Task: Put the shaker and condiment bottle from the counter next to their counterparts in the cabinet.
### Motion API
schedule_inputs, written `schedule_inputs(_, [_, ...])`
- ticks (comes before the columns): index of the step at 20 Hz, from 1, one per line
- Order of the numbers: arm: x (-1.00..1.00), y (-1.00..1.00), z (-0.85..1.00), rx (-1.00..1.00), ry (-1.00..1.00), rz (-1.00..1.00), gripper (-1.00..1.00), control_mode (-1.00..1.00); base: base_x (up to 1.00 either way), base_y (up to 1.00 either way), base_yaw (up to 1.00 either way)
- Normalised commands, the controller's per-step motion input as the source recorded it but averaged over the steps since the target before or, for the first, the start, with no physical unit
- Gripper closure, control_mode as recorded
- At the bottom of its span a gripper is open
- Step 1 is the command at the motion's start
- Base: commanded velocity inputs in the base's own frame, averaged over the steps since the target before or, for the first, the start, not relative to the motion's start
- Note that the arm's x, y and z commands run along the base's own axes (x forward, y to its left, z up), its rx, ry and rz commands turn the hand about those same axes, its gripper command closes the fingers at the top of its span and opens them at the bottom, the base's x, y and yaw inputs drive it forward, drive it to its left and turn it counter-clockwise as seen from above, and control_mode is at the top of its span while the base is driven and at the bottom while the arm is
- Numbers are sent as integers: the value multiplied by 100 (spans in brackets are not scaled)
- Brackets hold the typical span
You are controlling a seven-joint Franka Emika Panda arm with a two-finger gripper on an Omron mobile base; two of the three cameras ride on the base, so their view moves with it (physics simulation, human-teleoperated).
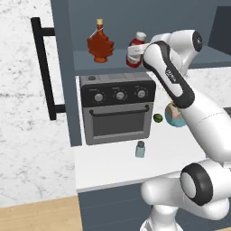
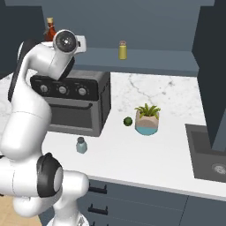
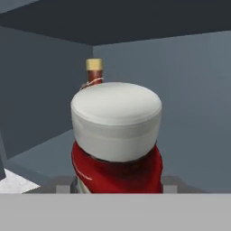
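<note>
From the left base view I'm holding the condiment bottle [image 1: 135,53] tilted over the cabinet [image 1: 117,60] shelf, just right of the maple-leaf bottle [image 1: 100,43]; from the right, the shaker [image 2: 81,145] is waiting on the worktop [image 2: 145,154]; in the hand view my hand [image 3: 118,186] is gripping the bottle, cap toward the camera, the maple neck lying straight beyond.

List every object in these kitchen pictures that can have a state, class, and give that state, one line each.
condiment bottle: capped, tilted, held at the cabinet shelf
gripper: shut on the condiment bottle
shaker: upright on the counter, capped
maple-leaf bottle: upright on the shelf, stoppered
yellow shaker: upright on the shelf
cabinet door: swung open
toaster oven: door closed
potted plant: upright
lime: resting on the counter
</note>
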Motion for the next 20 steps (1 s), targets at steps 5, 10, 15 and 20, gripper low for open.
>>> schedule_inputs(5, [17, 23, -11, -11, 2, 5, 100, -100, 0, 0, 0])
schedule_inputs(10, [38, 12, 0, -8, 0, 0, 100, -100, 0, 0, 0])
schedule_inputs(15, [49, 0, 0, -2, 0, 0, 100, -100, 0, 0, 0])
schedule_inputs(20, [63, 0, -10, 0, 2, 1, 100, -100, 0, 0, 0])
